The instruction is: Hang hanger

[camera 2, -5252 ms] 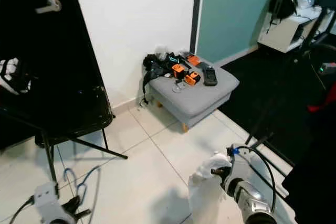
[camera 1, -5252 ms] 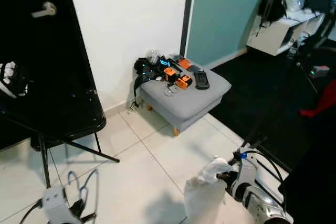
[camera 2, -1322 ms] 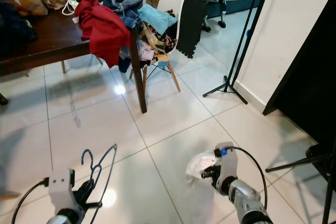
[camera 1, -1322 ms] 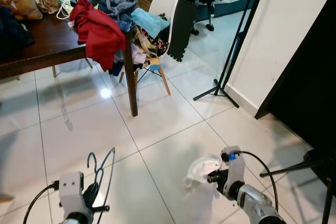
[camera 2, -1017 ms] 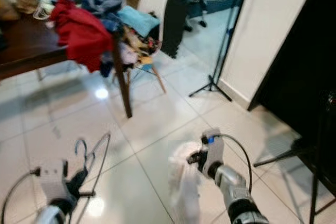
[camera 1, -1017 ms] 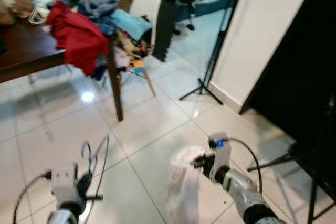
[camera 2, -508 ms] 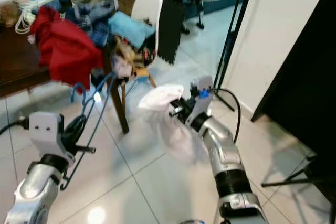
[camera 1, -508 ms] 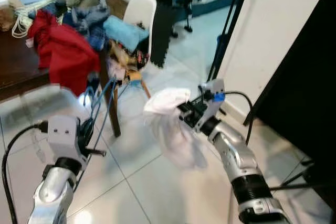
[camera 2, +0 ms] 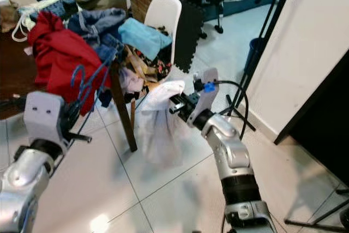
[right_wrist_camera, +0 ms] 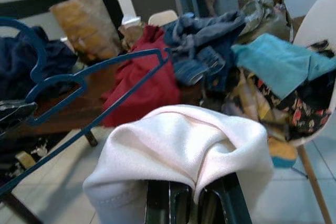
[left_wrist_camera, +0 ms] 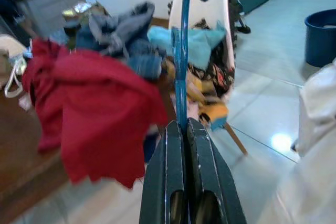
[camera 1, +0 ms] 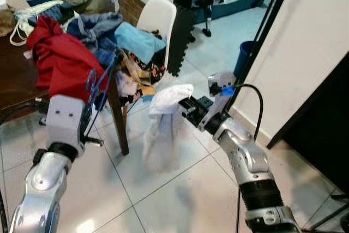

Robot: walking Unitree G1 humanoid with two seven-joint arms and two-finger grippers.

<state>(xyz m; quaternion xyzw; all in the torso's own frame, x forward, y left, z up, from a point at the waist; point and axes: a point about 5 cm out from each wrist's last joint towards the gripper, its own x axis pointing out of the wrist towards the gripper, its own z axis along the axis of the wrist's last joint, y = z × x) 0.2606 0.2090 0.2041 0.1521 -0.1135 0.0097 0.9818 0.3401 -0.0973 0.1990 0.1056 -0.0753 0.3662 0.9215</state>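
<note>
Left arm raised, forearm angled up from lower left, wrist box upright; left gripper (left_wrist_camera: pixel 185 129) fingers pressed together, clamped on blue hanger (camera 1: pixel 97 87); right arm extended forward and up, elbow bent, cable looping over wrist; right gripper (right_wrist_camera: pixel 192 195) pointing toward robot's left, fingers closed on white cloth (camera 1: pixel 162 121) draped over them; both grippers near chest height, apart from each other

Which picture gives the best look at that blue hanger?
The right wrist view: the hanger shows its hook and sloping arm. The eye views show it partly, against red clothes, in the left end effector. The left wrist view shows one thin bar.
</note>
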